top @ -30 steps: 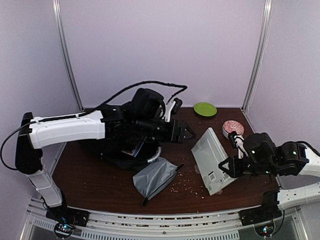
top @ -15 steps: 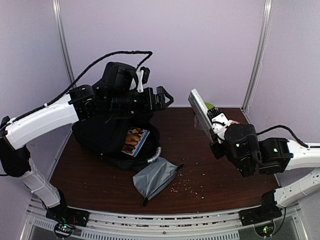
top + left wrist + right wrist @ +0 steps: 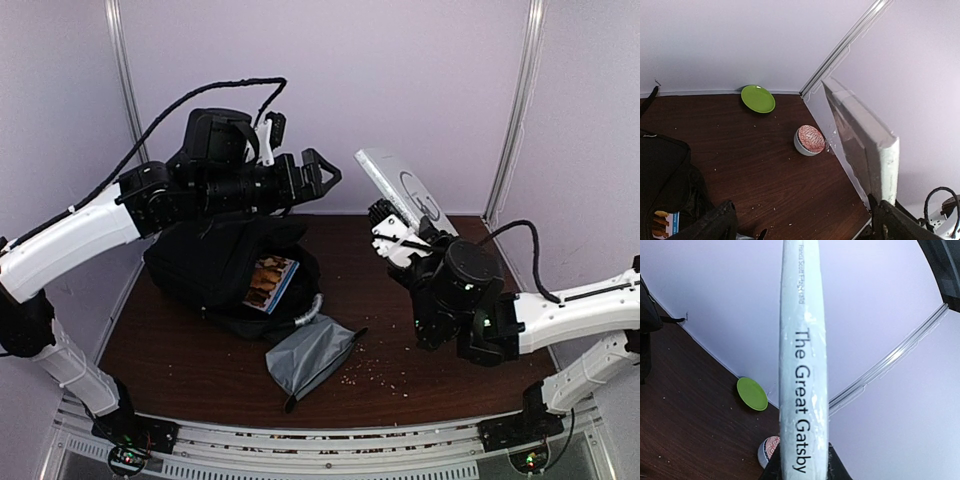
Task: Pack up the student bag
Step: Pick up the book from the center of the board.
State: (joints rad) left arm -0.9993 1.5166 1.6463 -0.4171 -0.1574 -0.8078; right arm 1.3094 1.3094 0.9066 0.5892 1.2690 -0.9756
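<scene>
The student bag lies open at the left of the table, big, black and soft, with a picture-covered book showing in its mouth. A corner of the bag also shows in the left wrist view. My left gripper hangs open and empty in the air above the bag, its fingers spread wide. My right gripper is shut on a white book, held high and tilted over the table's right half. Its spine reads "The Great Gatsby". The same white book stands close at the right in the left wrist view.
A grey zip pouch lies in front of the bag, with crumbs scattered beside it. A green plate rests against the back wall. A small patterned bowl stands near the right back corner. Purple walls close in the table.
My left arm rose up and back from the bag and its jaws stayed open. My right arm lifted the white book off the table and carried it up and to the left.
</scene>
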